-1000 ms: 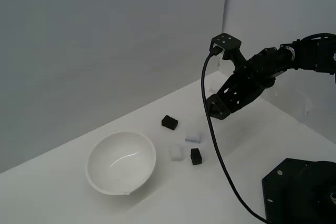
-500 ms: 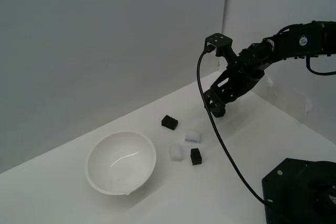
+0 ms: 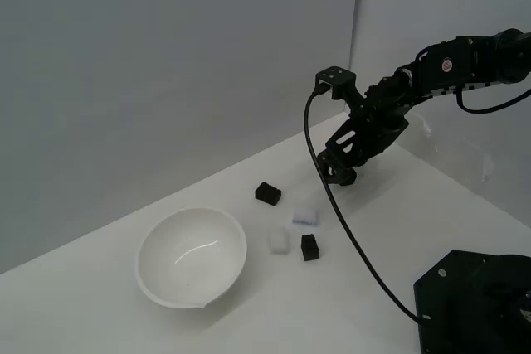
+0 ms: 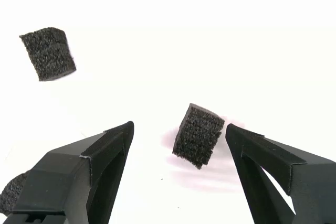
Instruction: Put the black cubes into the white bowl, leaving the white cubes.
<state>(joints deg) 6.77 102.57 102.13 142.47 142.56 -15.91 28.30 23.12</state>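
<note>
The white bowl [image 3: 191,256] sits empty at the exterior view's left. One black cube [image 3: 267,194] lies behind it, and another [image 3: 309,247] lies beside a white cube [image 3: 278,241]. A white cube with a bluish mark [image 3: 304,216] lies between them. My gripper [image 3: 338,173] hovers low over the table, toward the exterior view's right of the cubes. In the wrist view my gripper [image 4: 178,129] is open. A black cube [image 4: 198,135] lies between the fingers [image 4: 100,156], touching neither. A second black cube [image 4: 47,53] lies farther off. A dark piece [image 4: 10,195] shows behind one finger.
The black robot base [image 3: 473,304] fills the exterior view's lower right corner. A black cable [image 3: 348,238] hangs from the wrist down to it. Grey walls close the table at the back and meet in a corner behind the arm.
The arm has lifted and swung toward the back wall. The gripper now points down more steeply. Its tips stay over nearly the same spot. The cubes and bowl have not moved.
</note>
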